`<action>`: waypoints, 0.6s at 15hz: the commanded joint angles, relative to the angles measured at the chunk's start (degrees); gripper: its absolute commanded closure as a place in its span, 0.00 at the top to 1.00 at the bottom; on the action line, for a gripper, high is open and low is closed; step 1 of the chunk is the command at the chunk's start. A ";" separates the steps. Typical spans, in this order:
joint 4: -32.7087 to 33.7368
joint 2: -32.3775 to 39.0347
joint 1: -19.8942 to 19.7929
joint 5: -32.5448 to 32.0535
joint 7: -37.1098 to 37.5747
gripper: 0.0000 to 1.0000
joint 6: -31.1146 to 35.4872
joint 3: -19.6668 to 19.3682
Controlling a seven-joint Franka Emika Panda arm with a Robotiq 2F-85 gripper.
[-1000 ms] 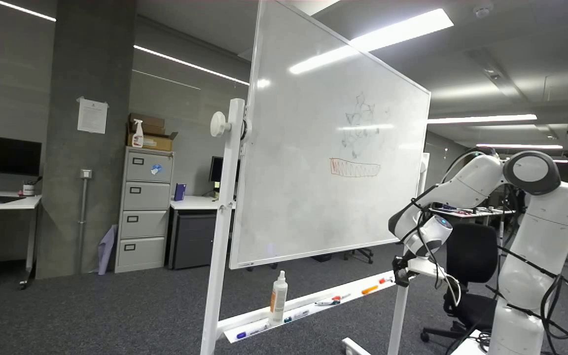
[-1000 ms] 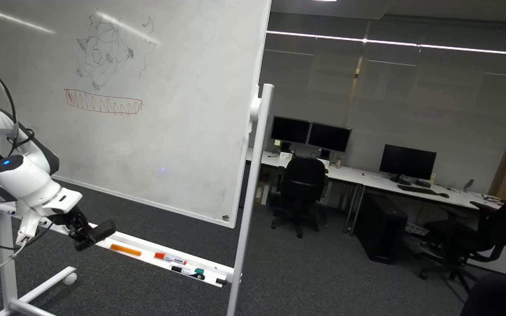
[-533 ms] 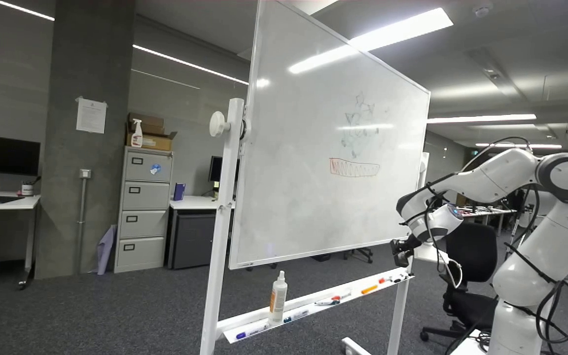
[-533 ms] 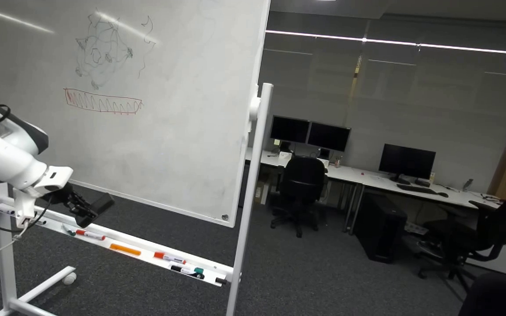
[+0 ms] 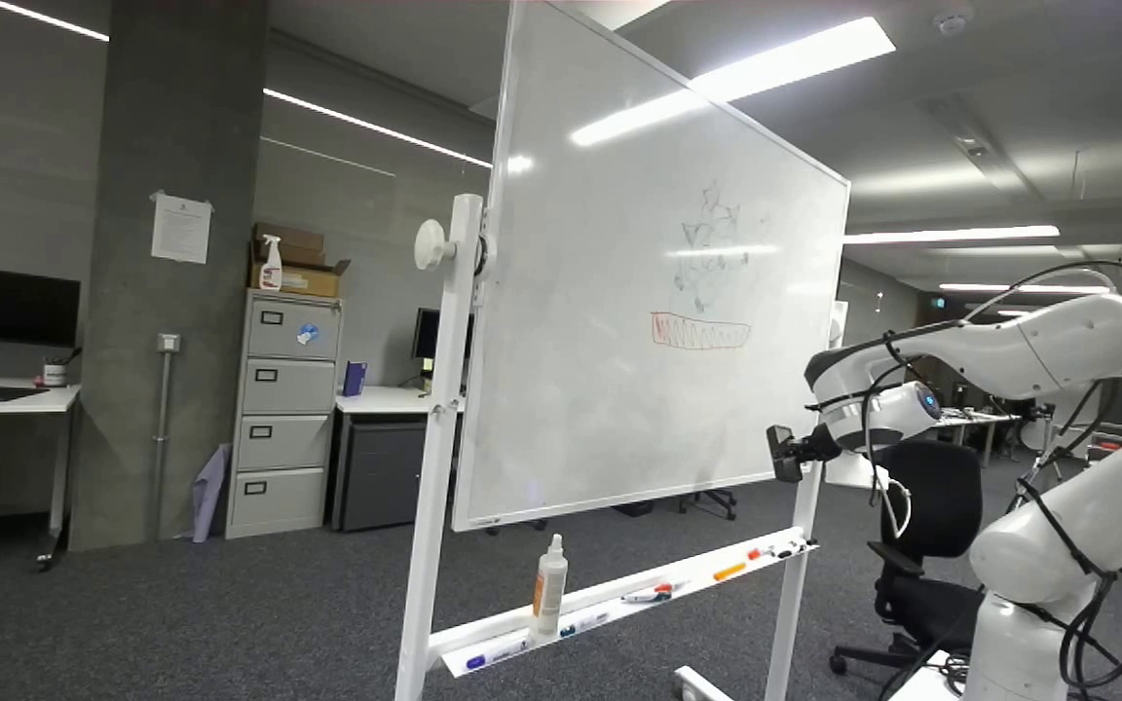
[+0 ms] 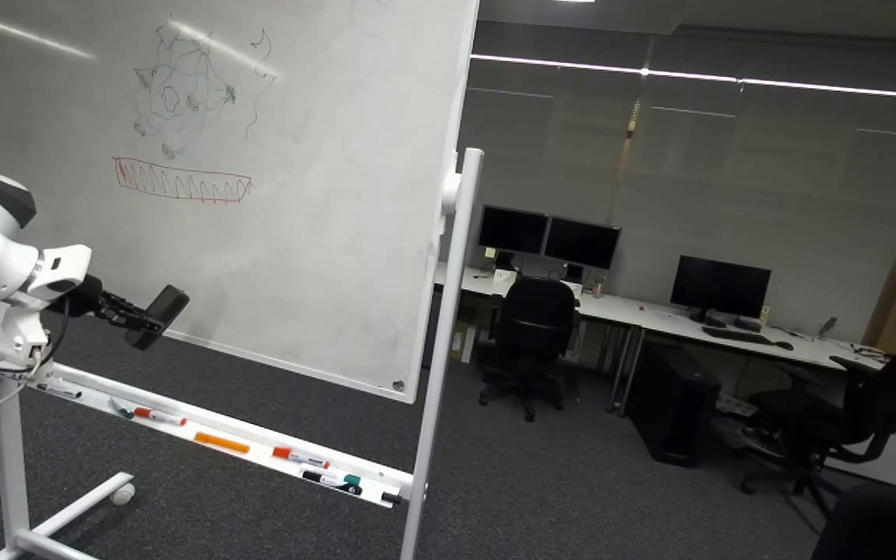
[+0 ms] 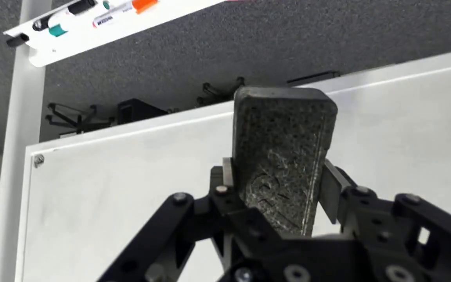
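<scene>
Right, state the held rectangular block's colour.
The rectangular block is grey-black, scuffed paler, clearest in the wrist view.

No legible text, unreadable marks on black rectangular block [image 7: 284, 133] in the gripper [image 7: 279, 178], blurred print on white orange-capped marker pen [image 7: 121, 13] below it, illegible white paper sheet [image 5: 181, 230] on grey concrete pillar [image 5: 205, 312] far from it
</scene>
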 commanded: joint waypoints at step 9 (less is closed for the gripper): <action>7.19 -17.80 -4.31 3.16 -10.90 0.30 0.00 5.04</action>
